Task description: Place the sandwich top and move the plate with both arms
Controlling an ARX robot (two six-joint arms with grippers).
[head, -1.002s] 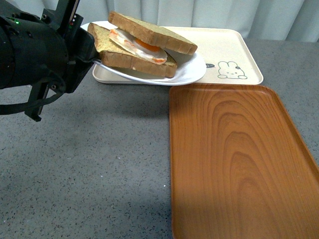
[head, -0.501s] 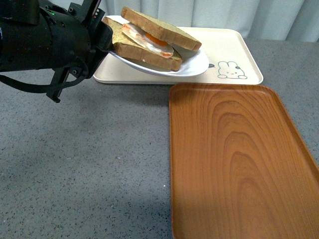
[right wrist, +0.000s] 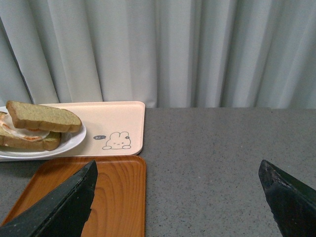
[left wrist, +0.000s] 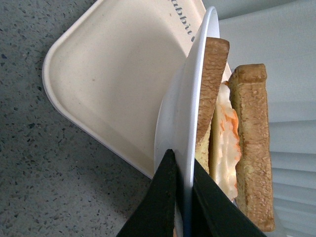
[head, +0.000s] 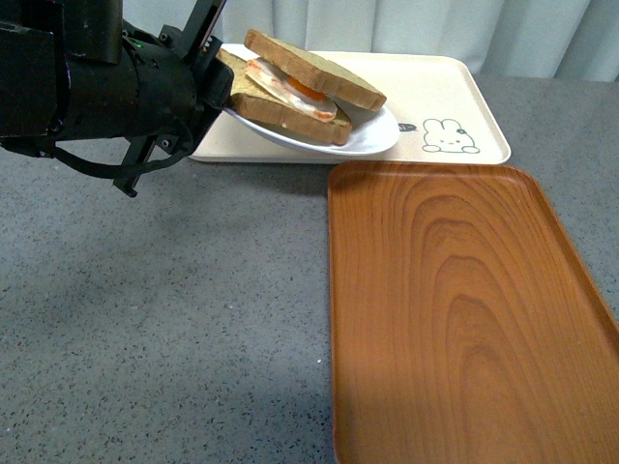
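Note:
The white plate (head: 375, 138) carries a sandwich: the plain tan sandwich top (head: 314, 68) lies on the slice with fried egg (head: 290, 106). My left gripper (head: 219, 93) is shut on the plate's left rim and holds it tilted over the beige tray. In the left wrist view the fingers (left wrist: 163, 197) pinch the plate's rim (left wrist: 173, 113), with the sandwich top (left wrist: 254, 148) beyond it. My right gripper (right wrist: 177, 168) is open and empty, above the table to the right of the orange tray. It sees the plate (right wrist: 69, 145) and the sandwich top (right wrist: 42, 116) far off.
The beige rabbit-print tray (head: 445, 97) lies at the back under the plate. The orange wood-grain tray (head: 455, 309) lies at the front right, with nothing on it. Grey speckled tabletop (head: 174, 319) spreads to the left. Curtains hang behind.
My left arm has swung right with the plate. The plate and sandwich have shifted slightly right and further back over the beige tray.

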